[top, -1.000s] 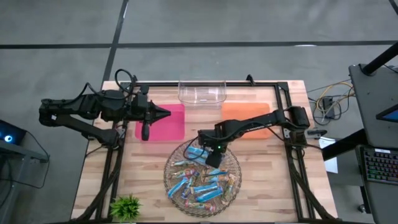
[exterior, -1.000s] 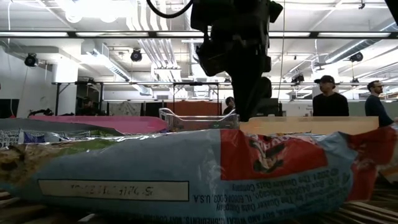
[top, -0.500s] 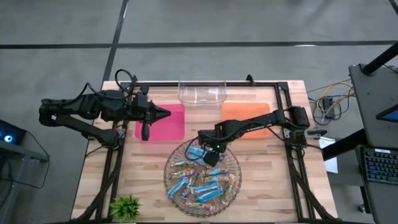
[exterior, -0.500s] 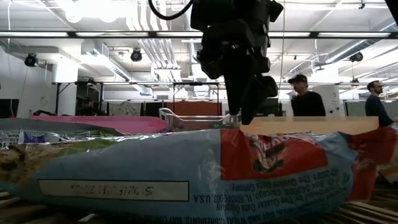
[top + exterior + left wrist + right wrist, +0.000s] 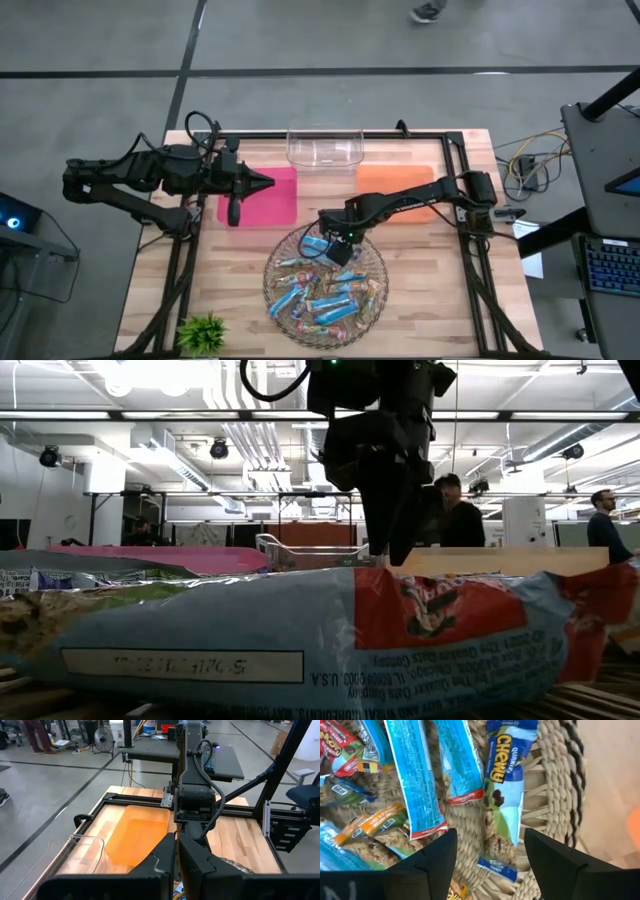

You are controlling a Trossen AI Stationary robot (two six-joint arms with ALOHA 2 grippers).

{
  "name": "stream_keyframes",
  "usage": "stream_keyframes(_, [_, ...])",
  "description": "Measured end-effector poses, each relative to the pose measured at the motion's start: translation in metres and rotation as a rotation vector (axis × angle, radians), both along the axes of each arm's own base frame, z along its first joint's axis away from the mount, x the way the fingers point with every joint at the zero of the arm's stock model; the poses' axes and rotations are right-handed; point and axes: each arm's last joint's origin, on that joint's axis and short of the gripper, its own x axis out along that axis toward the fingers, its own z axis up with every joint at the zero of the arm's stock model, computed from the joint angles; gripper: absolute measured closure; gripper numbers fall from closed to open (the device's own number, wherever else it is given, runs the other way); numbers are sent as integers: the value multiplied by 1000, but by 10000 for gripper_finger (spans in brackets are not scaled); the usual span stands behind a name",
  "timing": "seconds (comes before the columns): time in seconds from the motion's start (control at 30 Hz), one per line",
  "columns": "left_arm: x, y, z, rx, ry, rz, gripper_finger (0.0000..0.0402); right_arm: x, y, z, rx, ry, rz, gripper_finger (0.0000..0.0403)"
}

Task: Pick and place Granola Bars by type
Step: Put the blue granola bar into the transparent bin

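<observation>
Right gripper [image 5: 337, 250] hung released over the basket's [image 5: 372, 300] far rim, jaws straddling a blue bar [image 5: 506, 780] to grasp

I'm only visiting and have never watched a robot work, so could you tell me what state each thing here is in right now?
Right gripper: open, over the basket.
Left gripper: shut, empty, over the pink tray.
Wicker basket: full of bars.
Granola bars: piled loose, wrapped.
Pink tray: empty.
Orange tray: empty.
Clear bin: empty.
</observation>
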Motion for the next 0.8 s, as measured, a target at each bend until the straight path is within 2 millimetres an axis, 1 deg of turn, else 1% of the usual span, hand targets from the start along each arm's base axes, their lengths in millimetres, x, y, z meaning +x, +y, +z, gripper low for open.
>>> stream_keyframes(0.13, [0,0,0,-5,-1,1,397,0,-1,-1,-42,0,3,184])
stream_keyframes(0.4, [0,0,0,-9,-2,2,397,-2,1,-1,-67,8,31,184])
stream_keyframes(0.67, [0,0,0,-9,-1,2,397,-4,22,5,-47,16,115,184])
stream_keyframes(0.8, [0,0,0,-11,-2,2,397,-4,27,6,-48,13,131,184])
